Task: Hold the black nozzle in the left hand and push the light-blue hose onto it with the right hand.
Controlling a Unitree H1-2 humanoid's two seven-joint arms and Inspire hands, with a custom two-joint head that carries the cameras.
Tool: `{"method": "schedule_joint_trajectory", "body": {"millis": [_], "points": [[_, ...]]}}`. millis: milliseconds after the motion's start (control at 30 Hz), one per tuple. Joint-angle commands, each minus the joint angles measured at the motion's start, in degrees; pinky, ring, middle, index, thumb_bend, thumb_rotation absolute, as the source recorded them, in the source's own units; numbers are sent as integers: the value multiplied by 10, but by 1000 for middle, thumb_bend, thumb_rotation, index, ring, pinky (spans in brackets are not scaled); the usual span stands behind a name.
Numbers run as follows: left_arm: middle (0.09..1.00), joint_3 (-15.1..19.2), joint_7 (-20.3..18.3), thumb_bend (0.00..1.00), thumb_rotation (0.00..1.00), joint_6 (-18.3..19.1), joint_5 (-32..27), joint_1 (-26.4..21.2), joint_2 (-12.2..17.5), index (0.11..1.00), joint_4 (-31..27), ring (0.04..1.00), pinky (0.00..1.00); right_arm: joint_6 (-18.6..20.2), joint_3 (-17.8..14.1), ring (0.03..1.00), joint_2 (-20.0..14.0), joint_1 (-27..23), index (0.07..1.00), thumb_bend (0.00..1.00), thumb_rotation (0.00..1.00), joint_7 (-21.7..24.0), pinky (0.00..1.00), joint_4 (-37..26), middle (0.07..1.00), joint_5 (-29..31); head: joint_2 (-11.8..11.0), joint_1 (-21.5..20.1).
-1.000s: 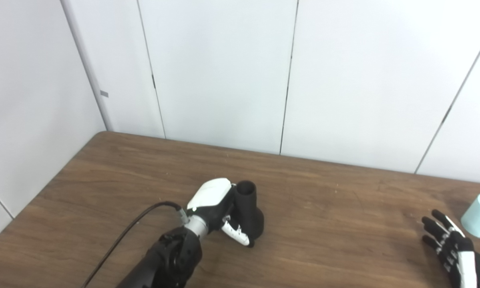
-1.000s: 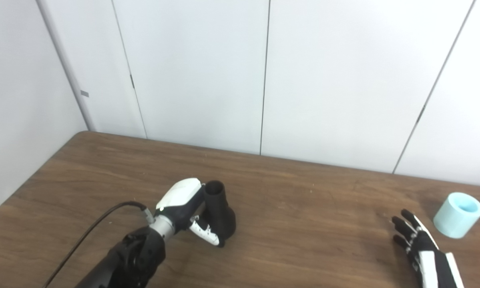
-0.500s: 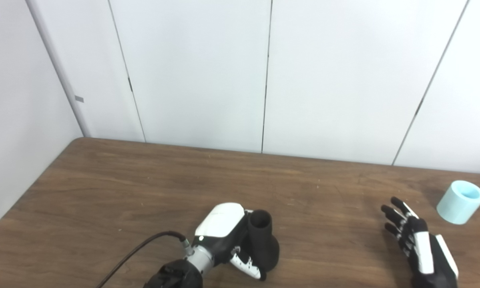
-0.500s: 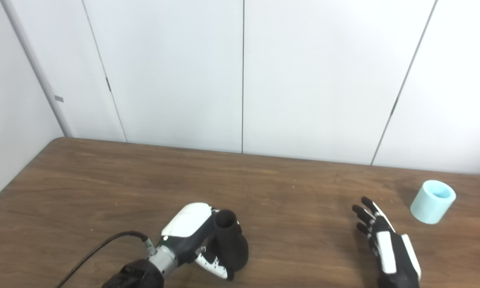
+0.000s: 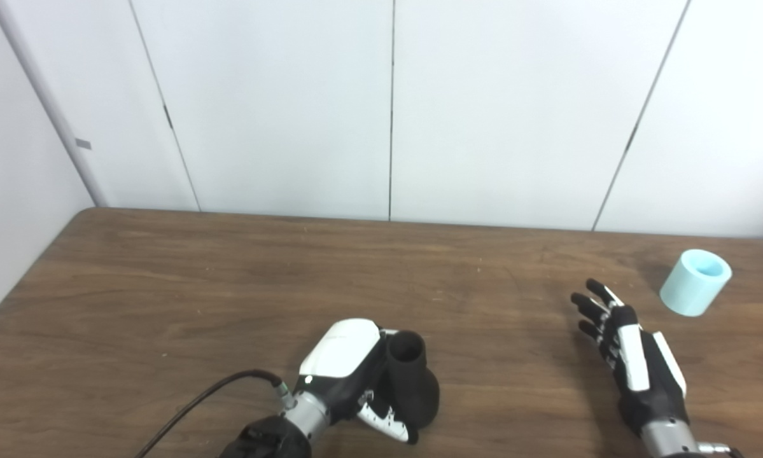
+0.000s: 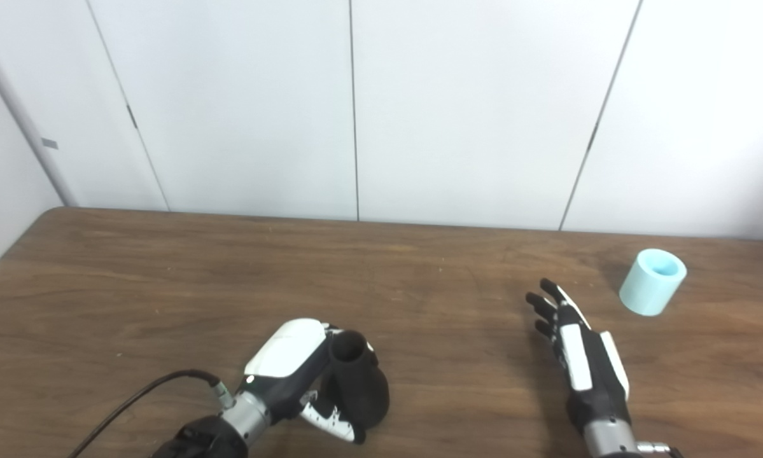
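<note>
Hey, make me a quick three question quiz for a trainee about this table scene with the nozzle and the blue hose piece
1. True or false: the right hand is holding the light-blue hose.
2. Which hand is wrapped around the black nozzle? A) left hand B) right hand C) neither
3. Fill in: the nozzle's open end points ____.

Key
1. False; the hand is open, short of the hose, which sits alone on the table.
2. A
3. Up
</note>
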Motion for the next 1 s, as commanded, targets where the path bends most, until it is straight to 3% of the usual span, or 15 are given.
{"method": "schedule_joint_trajectory", "body": {"millis": [0,233,667,967], "points": [[478,-42,-53,524,0,-19,-14,37,-3,492,31,605,857,-4,0,911,1,-15,913,546,1000,-6,878,-22,842,-6,1,-1],[484,-36,-42,524,0,-45,-16,42,-1,488,70,591,858,2,2,909,0,-17,913,539,1000,-7,878,-31,840,-10,7,-3],[449,17,-36,521,0,-12,-73,65,-26,513,108,576,838,7,1,908,0,-16,910,557,1000,-6,878,-42,839,-6,9,-2],[477,7,-33,524,0,-17,-43,73,-18,493,100,574,817,18,-1,907,2,-13,910,561,1000,-11,864,-69,836,-7,10,-6]]}}
